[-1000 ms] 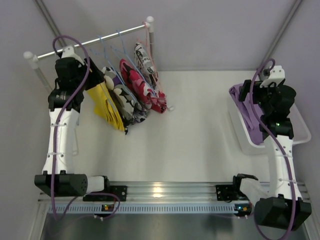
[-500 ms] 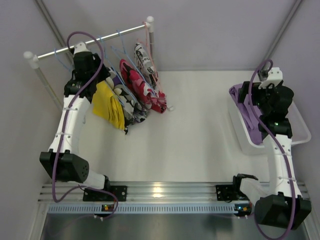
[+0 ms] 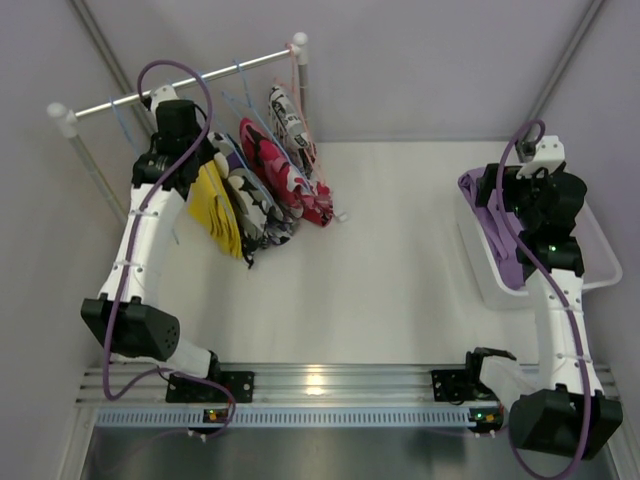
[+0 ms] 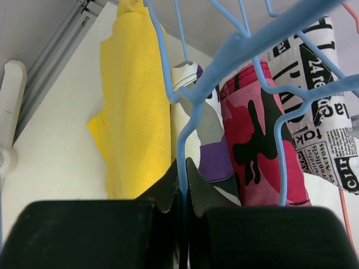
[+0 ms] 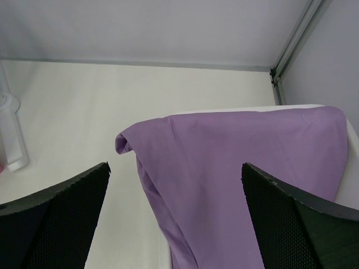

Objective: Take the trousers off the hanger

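Note:
Several small trousers hang on blue and pink wire hangers from the rail: a yellow pair, a grey-purple print pair, a pink-red print pair and a black-and-white print pair. My left gripper is shut on the thin wire of a blue hanger, between the yellow pair and the print pairs. At the right, a lilac pair lies draped over a white bin. My right gripper hangs open just above it, holding nothing.
The rail rests on two white posts, one at the far left and one at the back. Grey walls close in the left, back and right. The arm bases sit on a metal rail at the near edge.
My left arm shifted a little at the hangers, and its jaws closed on the blue hanger wire. The right arm has not moved.

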Robot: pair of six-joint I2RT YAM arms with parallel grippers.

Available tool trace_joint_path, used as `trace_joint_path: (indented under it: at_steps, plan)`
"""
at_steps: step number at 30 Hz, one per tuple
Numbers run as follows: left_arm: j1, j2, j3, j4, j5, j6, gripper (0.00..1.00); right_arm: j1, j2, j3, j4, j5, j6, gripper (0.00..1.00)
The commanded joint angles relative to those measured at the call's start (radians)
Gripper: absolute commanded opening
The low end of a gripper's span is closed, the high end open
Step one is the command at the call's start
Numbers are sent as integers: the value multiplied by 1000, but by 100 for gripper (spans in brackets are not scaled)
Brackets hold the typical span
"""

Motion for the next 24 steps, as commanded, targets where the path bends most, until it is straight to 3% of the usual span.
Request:
trace_joint_path:
  at_steps: [1,10,24]
  plan:
    - [-5,-48,112,32,-42,-21,0,12,-24,3,8,4,2,100]
    - [-12,-148,214,-69,-13,-33,0,12,-38,23,-13,-12,19,99]
    - [-16,-307,126,-212,214,-73,0,12,-72,18,-32,-12,-2,100]
